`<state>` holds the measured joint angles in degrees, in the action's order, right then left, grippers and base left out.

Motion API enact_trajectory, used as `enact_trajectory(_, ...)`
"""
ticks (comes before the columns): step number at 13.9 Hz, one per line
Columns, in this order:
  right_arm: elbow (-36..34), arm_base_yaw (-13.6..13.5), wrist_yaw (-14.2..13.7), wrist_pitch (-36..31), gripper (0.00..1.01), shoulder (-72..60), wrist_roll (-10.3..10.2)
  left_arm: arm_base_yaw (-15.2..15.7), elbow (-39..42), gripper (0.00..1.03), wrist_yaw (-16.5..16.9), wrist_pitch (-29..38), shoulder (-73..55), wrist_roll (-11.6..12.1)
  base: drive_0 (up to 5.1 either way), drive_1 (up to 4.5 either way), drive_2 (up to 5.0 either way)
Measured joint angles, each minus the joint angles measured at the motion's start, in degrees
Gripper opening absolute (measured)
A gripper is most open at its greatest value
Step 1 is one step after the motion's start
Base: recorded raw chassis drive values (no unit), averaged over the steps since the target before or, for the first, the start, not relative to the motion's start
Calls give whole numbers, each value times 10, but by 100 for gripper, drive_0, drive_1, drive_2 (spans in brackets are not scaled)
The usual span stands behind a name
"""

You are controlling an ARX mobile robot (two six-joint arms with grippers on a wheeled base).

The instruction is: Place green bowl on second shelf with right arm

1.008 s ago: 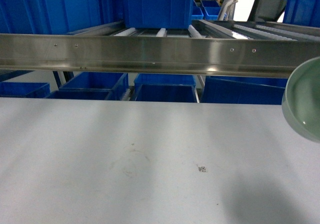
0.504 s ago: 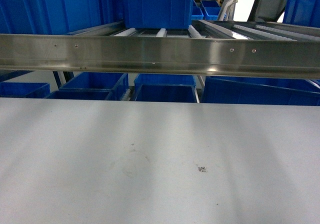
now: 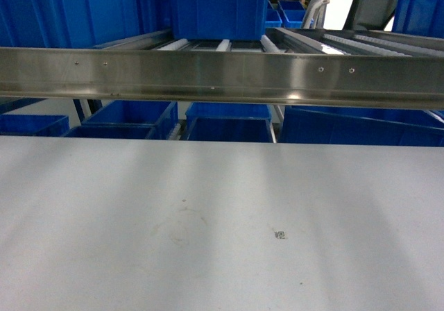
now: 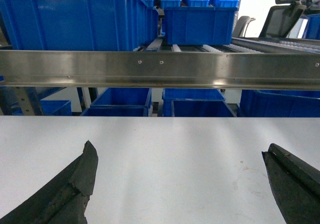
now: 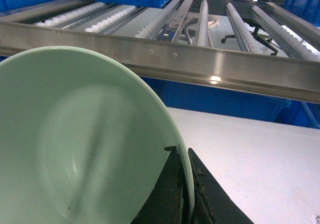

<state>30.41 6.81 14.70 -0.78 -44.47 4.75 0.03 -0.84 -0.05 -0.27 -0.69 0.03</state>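
Green bowl [image 5: 75, 144] (seemingly empty) in right tool [image 5: 184, 194]

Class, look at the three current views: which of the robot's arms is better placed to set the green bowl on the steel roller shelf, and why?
Right. The right gripper already pinches the green bowl by its rim, with the second shelf just ahead. The left gripper is open and empty above the table.

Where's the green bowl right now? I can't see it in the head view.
Only the right wrist view shows it: the green bowl fills the lower left, its rim pinched by the right gripper, above the white table and in front of the steel rack's front rail.
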Motion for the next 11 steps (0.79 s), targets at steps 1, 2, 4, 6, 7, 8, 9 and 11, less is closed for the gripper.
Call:
enact_trajectory(1, -5, 0, -10, 2, 2, 5, 3, 0, 0, 98, 0, 0, 0, 0, 0, 0, 0)
enact_trajectory(2, -5, 0, -10, 2, 2, 5, 4, 0, 0, 98, 0, 0, 0, 0, 0, 0, 0)
enact_trajectory(4, -5, 0, -10, 2, 2, 5, 5, 0, 0, 98, 0, 0, 0, 0, 0, 0, 0)
enact_trajectory(6, -6, 0, -14, 2, 2, 5, 7, 0, 0, 98, 1, 1, 0, 0, -491, 249, 249)
enact_trajectory(7, -6, -1, -13, 1, 2, 5, 7, 0, 0, 98, 0, 0, 0, 0, -491, 249, 249)
enact_trajectory(8, -6, 0, -14, 2, 2, 5, 8, 0, 0, 98, 0, 1, 0, 0, -491, 249, 249)
enact_trajectory(9, -6, -1, -14, 2, 2, 5, 8, 0, 0, 98, 0, -1, 0, 0, -491, 249, 249)
enact_trajectory(11, -6, 0, -13, 2, 2, 6, 8, 0, 0, 98, 0, 0, 0, 0, -491, 249, 249)
